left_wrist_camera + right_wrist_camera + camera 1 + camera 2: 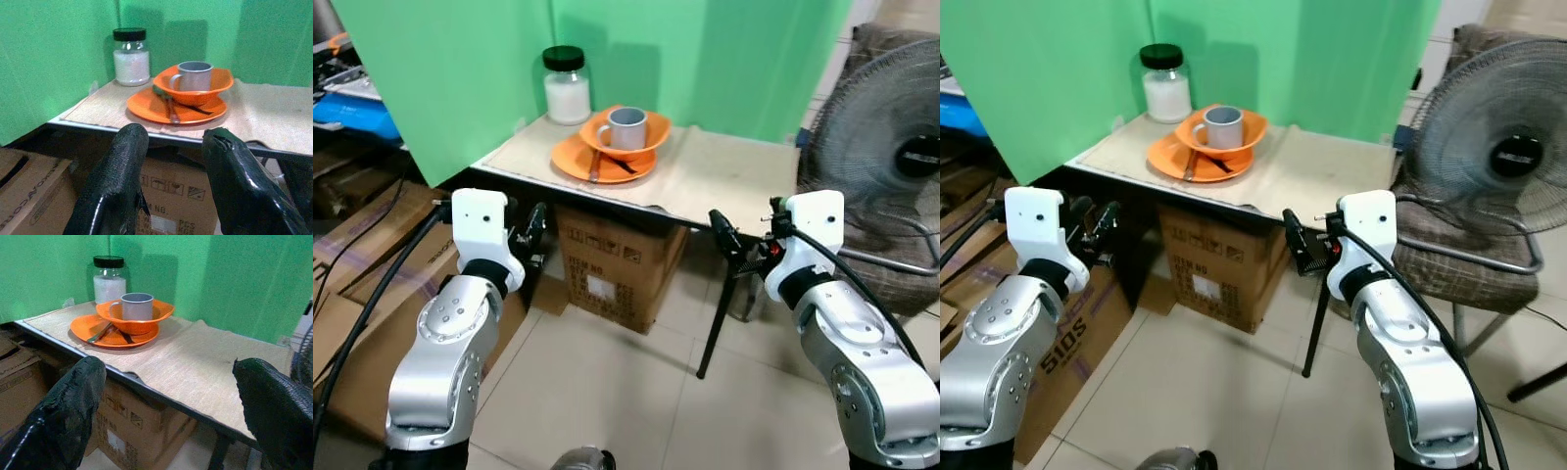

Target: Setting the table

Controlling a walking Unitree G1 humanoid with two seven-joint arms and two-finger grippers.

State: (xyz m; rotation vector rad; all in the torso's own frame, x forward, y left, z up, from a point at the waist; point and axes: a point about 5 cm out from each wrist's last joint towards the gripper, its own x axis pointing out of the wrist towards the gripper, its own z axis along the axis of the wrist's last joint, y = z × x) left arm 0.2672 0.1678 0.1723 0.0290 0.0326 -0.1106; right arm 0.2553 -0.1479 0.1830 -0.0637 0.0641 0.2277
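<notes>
A grey mug (626, 127) sits in an orange bowl (651, 137) on an orange plate (578, 160). Both arms hover short of the table (724, 171): the left gripper (171, 161) narrowly parted, the right gripper (166, 396) spread wide, both empty.

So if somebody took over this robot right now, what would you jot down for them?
Left gripper: jaws open, holding nothing, short of the table's near edge.
Right gripper: jaws open, holding nothing, also short of the edge.
On the beige-matted table: grey metal mug inside orange plastic bowl, stacked on orange plate with cutlery; black-lidded glass jar behind.
Done: nothing laid out.
Left: unstack and lay everything out.
</notes>
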